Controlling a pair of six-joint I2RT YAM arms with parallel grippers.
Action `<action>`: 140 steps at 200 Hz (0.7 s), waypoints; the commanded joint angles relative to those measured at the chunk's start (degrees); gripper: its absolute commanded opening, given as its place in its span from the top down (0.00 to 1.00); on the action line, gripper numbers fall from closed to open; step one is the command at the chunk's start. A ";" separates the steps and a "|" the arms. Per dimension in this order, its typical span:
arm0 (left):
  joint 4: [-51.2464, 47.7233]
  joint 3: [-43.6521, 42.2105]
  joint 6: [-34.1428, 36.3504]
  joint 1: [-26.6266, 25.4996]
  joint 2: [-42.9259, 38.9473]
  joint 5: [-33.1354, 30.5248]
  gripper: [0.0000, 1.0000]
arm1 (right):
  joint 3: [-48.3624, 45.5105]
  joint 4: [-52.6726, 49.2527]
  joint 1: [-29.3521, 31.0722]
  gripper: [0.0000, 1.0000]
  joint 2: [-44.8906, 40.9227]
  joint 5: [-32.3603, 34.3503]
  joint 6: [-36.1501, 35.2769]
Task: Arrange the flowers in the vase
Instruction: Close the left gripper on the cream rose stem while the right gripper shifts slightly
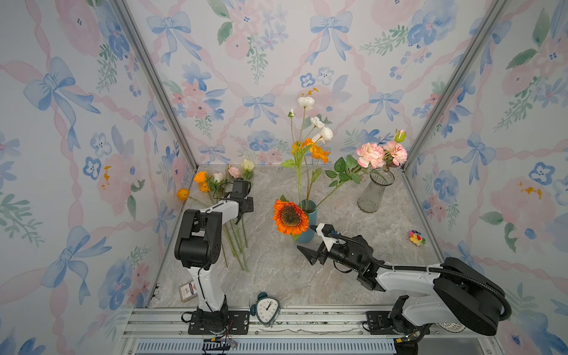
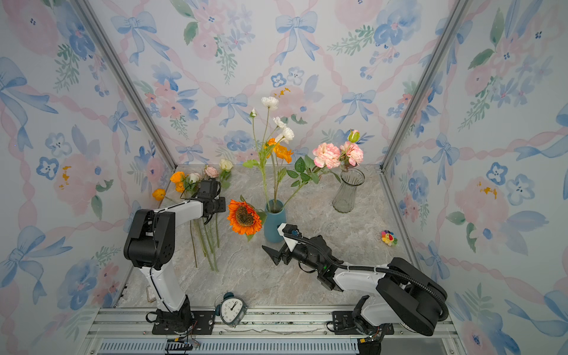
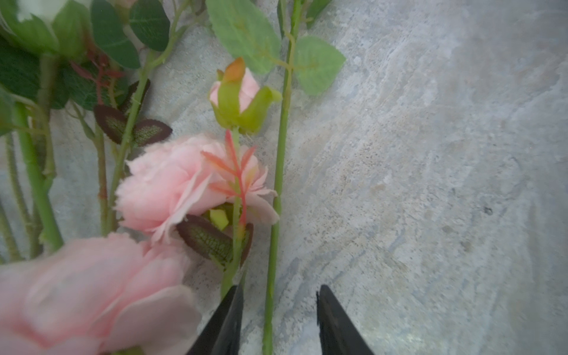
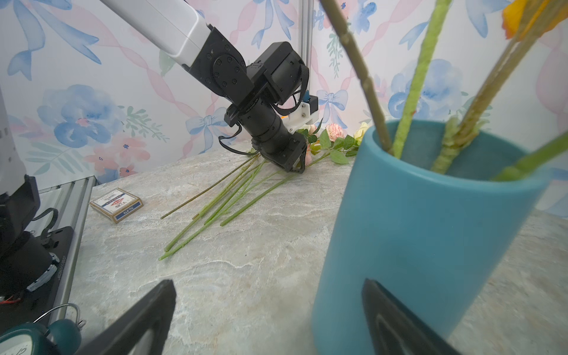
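Observation:
Several loose flowers (image 1: 221, 183) lie at the left of the marble table, their stems (image 1: 238, 242) pointing toward the front. My left gripper (image 3: 279, 290) hangs over them, open, with one green stem (image 3: 273, 246) lying loose between its jaws beside a pink bloom (image 3: 172, 184). A blue vase (image 1: 311, 219) in the middle holds the orange sunflower (image 1: 290, 216) and tall white and orange blooms (image 1: 316, 144). My right gripper (image 1: 307, 238) stands wide open beside this blue vase (image 4: 415, 215), holding nothing. A glass vase (image 1: 375, 190) at the back right holds pink blooms (image 1: 381, 153).
An alarm clock (image 1: 266, 309) stands at the front edge between the arm bases. A small card box (image 1: 187, 290) lies at the front left. A little rainbow plush toy (image 1: 416, 237) lies by the right wall. Papered walls close in three sides.

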 commanded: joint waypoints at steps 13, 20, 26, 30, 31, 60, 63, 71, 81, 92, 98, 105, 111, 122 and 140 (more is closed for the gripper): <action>-0.01 0.09 -1.18 -0.55 1.94 -0.47 0.61 | 1.59 0.52 0.13 0.03 0.14 -0.25 -0.04; -0.03 -0.01 -1.36 -0.55 2.32 -0.84 0.61 | 1.59 0.41 0.10 0.03 0.12 -0.27 -0.10; 0.01 0.03 -1.55 -0.56 2.56 -1.11 0.61 | 1.61 0.34 0.14 0.03 0.12 -0.26 -0.14; 0.02 0.05 -1.55 -0.56 2.81 -1.26 0.61 | 1.66 0.32 0.08 0.03 0.12 -0.28 -0.13; 0.04 0.09 -1.59 -0.56 2.87 -1.26 0.61 | 1.67 0.31 0.11 0.03 0.12 -0.27 -0.09; 0.01 0.27 -1.81 -0.21 3.54 -1.58 0.61 | 1.81 -0.12 0.09 0.03 0.06 -0.24 -0.18; 0.04 0.32 -1.77 -0.14 3.55 -1.21 0.61 | 1.84 -0.20 0.09 0.03 0.06 -0.20 -0.14; 0.01 0.45 -1.81 0.27 3.77 -0.43 0.61 | 1.87 -0.29 0.12 0.03 -0.05 -0.17 -0.14; -0.04 0.58 -2.14 0.90 4.06 0.52 0.61 | 1.86 -0.36 0.12 0.03 -0.05 -0.17 -0.30; -0.03 0.75 -2.79 1.82 4.42 2.92 0.61 | 1.86 -0.47 0.10 0.03 -0.06 -0.11 -0.31; -0.03 0.89 -3.41 2.44 4.80 4.78 0.61 | 1.87 -0.56 0.09 0.03 -0.12 -0.09 -0.42; -0.04 1.09 -4.00 3.05 5.36 6.89 0.61 | 1.90 -0.64 0.06 0.03 -0.15 -0.09 -0.45; -0.07 1.32 -4.01 3.43 5.87 8.44 0.62 | 1.88 -0.65 0.06 0.03 -0.15 -0.06 -0.51; -0.18 1.54 -3.72 3.57 6.46 9.61 0.64 | 1.95 -0.81 0.13 0.03 -0.15 -0.04 -0.58; -0.15 1.62 -3.35 3.49 6.82 10.15 0.67 | 2.03 -1.00 0.13 0.03 -0.11 0.09 -0.77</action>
